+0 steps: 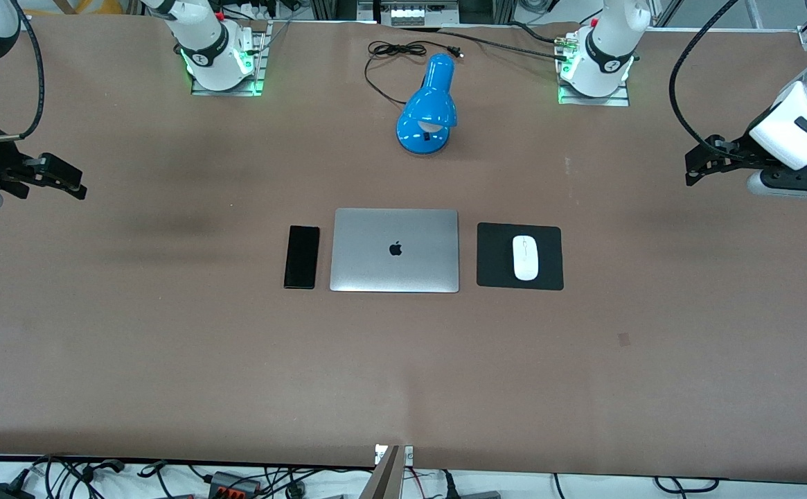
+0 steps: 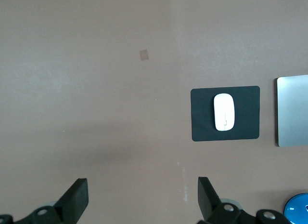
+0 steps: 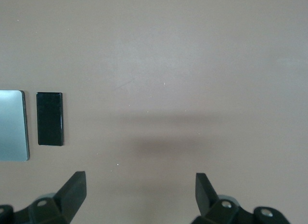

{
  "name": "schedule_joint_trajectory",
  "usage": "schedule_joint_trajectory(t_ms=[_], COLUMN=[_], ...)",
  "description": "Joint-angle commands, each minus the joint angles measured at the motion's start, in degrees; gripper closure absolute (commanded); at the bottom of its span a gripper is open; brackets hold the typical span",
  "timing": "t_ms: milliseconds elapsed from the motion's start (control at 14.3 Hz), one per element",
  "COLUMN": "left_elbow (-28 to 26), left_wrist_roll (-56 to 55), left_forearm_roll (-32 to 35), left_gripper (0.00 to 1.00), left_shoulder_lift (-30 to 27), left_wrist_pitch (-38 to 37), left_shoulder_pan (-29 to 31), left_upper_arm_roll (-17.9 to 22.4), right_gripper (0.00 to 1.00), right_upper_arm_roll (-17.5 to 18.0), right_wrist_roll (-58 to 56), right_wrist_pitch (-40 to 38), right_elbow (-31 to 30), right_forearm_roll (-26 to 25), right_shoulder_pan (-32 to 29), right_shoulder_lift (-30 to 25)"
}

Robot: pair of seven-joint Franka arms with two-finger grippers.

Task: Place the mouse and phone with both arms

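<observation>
The white mouse lies on a black mouse pad beside the closed silver laptop, toward the left arm's end; it also shows in the left wrist view. The black phone lies flat beside the laptop, toward the right arm's end, and shows in the right wrist view. My left gripper hangs open and empty over bare table at its end. My right gripper hangs open and empty over bare table at its end.
A blue desk lamp with a black cord lies farther from the front camera than the laptop, between the two arm bases. A small tape patch marks the brown table.
</observation>
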Motion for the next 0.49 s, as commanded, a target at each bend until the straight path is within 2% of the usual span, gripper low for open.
schedule_joint_trajectory(t_ms=[0,420], left_elbow=[1.79,1.70], left_wrist_roll=[0.15,0.15], left_forearm_roll=[1.22,1.22], left_gripper=[0.00,0.00], left_shoulder_lift=[0.64,0.55], left_wrist_pitch=[-1.48,-1.83], left_shoulder_pan=[-0.07,0.02], left_upper_arm_roll=[-0.59,-0.59], right_gripper=[0.00,0.00], right_upper_arm_roll=[0.46,1.33], right_wrist_roll=[0.51,0.68], right_wrist_pitch=[0.78,1.31], right_elbow=[-1.44,-1.44], right_forearm_roll=[-0.24,-0.15], right_shoulder_pan=[-0.16,-1.12], right_shoulder_lift=[-1.67,-1.67])
